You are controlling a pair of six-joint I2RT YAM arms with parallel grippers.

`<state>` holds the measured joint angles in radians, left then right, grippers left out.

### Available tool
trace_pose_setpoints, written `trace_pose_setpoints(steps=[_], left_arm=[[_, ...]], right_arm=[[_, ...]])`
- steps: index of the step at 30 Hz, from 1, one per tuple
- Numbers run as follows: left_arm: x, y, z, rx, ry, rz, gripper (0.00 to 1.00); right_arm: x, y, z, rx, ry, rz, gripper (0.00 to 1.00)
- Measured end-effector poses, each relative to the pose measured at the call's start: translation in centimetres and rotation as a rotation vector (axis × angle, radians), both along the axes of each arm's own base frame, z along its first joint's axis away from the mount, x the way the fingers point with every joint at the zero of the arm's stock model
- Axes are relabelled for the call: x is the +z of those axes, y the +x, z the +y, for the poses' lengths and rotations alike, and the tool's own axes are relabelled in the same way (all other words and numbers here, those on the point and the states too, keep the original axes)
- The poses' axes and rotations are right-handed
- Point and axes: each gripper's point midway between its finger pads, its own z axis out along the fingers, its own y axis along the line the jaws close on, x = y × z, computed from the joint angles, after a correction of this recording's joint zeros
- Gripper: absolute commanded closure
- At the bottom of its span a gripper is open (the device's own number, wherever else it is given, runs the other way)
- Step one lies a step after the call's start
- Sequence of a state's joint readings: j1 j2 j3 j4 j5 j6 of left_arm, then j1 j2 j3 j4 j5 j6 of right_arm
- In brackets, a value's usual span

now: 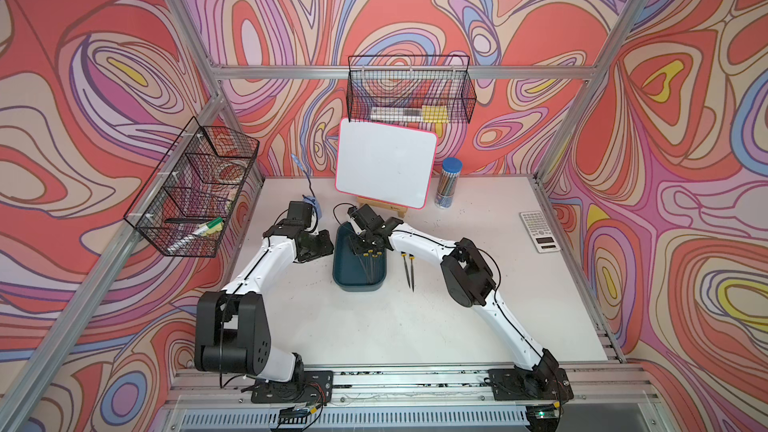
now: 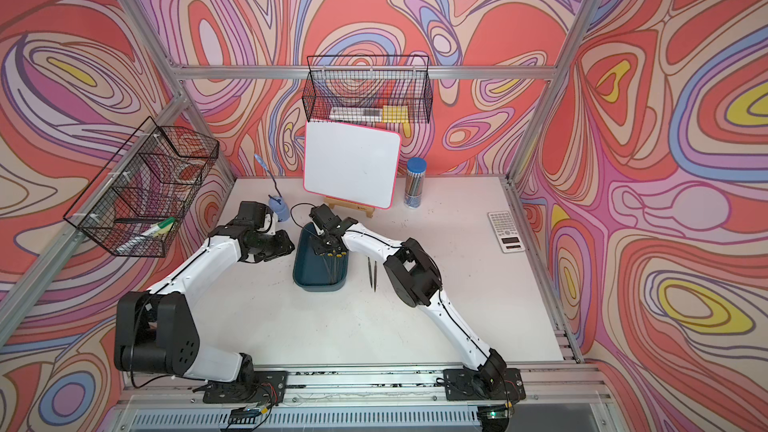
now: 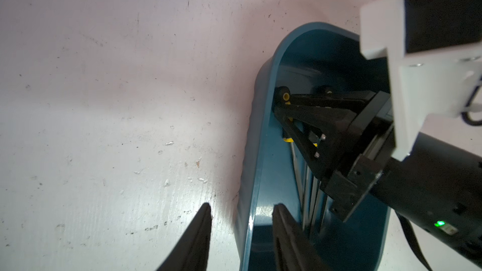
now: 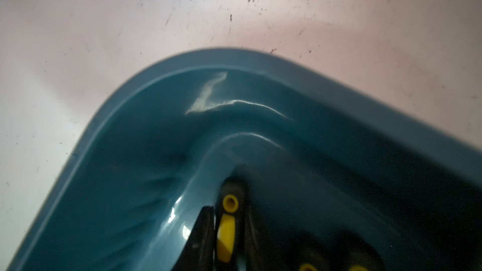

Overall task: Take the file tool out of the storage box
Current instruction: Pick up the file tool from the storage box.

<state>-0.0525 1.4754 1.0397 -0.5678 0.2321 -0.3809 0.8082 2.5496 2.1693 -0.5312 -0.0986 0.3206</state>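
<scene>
White scuffed surface point(image 1: 478, 305) is carrying the dark teal-blue plastic storage box point(image 1: 357, 287) at centre. Right pincer point(image 1: 365, 248) is reaching into the box's far end, gripping narrow on the black-and-yellow handle of a slim metal file point(image 4: 226, 226) inside the box. Left pincer point(image 3: 242, 212) is hovering part-open, fingers straddling the box's left wall; contact unclear. Two more files point(image 1: 407, 274) are lying just right of the box.

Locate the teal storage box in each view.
Top view: storage box mid-table, between both arms.
Top view: storage box there too, mid-table.
Left wrist: storage box right of picture centre, running off the lower edge.
Right wrist: storage box fills the picture's lower half.
Shared landmark: yellow-tipped file handles inside it.
</scene>
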Motion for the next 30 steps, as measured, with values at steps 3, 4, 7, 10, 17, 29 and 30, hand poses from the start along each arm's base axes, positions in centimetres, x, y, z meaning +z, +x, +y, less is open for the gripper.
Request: trace_pose_setpoints(steps=[3,4,7,10,17,29,30], left_arm=[[0.0,-0.2,0.1,-0.007,0.012,0.010,0.56],[0.0,-0.3,0.2,-0.009,0.015,0.012,0.56],[0.0,-0.4,0.3,-0.011,0.022,0.018,0.56],[0.0,-0.5,0.2,-0.014,0.023,0.020,0.56],[0.1,-0.5,-0.4,-0.034,-0.009,0.021,0.56],[-1.5,2.1,-2.6,-0.094,-0.023,0.064,0.62],[-1.8,2.3,-2.7,-0.097,-0.020,0.070,0.62]], right_arm=[[0.1,0.0,0.2,-0.013,0.020,0.007,0.89],[0.1,0.0,0.3,-0.018,0.029,0.010,0.89],[0.2,-0.3,0.6,-0.031,0.084,0.022,0.89],[1.0,-1.0,0.5,-0.048,0.148,0.044,0.89],[9.9,0.3,-1.0,-0.119,0.369,-0.037,0.90],[17.4,1.9,-16.2,-0.399,0.337,-0.240,0.90],[16.5,1.5,-17.1,-0.412,0.306,-0.233,0.91]])
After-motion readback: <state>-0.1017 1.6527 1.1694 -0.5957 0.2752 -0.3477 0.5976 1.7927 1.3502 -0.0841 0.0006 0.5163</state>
